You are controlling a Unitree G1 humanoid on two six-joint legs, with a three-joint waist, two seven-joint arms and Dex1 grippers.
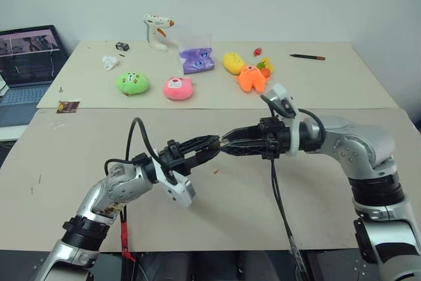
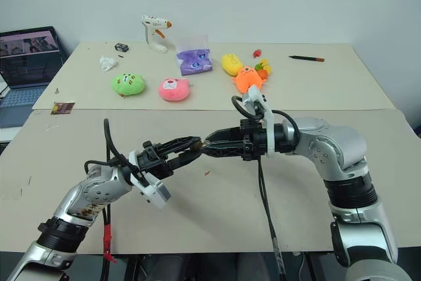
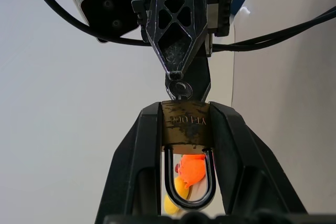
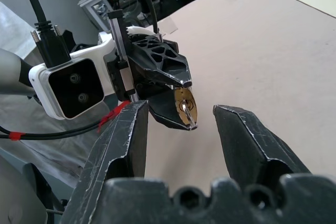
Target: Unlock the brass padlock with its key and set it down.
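The brass padlock [image 3: 186,124] is clamped by its body between the fingers of my left gripper [image 3: 185,107], its shackle loop pointing back toward the wrist. A small silver key [image 3: 180,88] sticks out of its keyhole end. Both grippers meet tip to tip above the middle of the brown table [image 1: 276,208]: the left gripper [image 1: 209,144] points right and the right gripper [image 1: 230,147] points left. In the right wrist view the right gripper [image 4: 180,107] is open, its fingers spread just short of the key [image 4: 188,118] and the padlock [image 4: 184,103].
At the table's far side lie a green plush [image 1: 132,83], a pink plush [image 1: 177,88], an orange plush [image 1: 250,78], a yellow toy [image 1: 233,62], a purple pack [image 1: 197,59], a glue gun [image 1: 156,31] and a pen [image 1: 307,56]. A laptop [image 1: 26,57] stands far left.
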